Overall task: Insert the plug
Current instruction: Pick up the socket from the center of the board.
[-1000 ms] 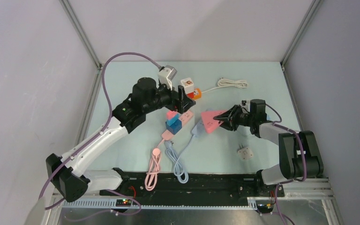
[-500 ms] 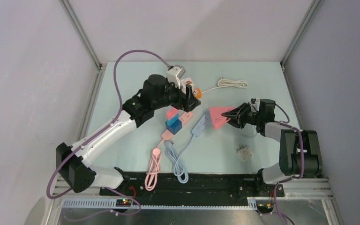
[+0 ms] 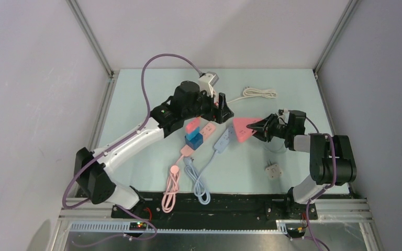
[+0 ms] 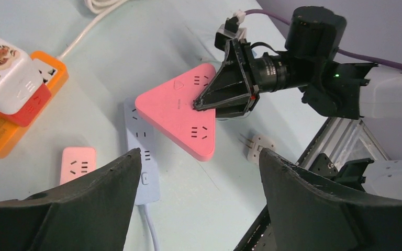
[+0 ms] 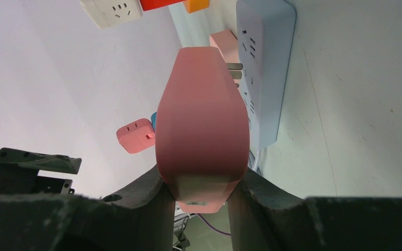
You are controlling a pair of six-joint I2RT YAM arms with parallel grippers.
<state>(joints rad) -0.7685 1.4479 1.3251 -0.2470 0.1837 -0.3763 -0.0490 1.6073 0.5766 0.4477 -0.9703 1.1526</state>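
Looks like the alignment step: pink triangular adapter (image 3: 242, 129) clamped by its edge in the right gripper (image 3: 256, 129), right of centre in the top view, tilted toward the pale blue power strip (image 3: 223, 139) just beside it. Shows the prongs (image 5: 234, 70) near the strip's sockets in the right wrist view, apparently not seated. Shows the left gripper (image 3: 222, 111) spread wide and empty, hovering just above centre by the orange block (image 4: 0, 141). Calls next for squaring the prongs to one socket and pressing straight in, likely with the strip braced against sliding. Hard to make out: any contact between prongs and strip, the intended socket, the prong count behind the adapter's body.
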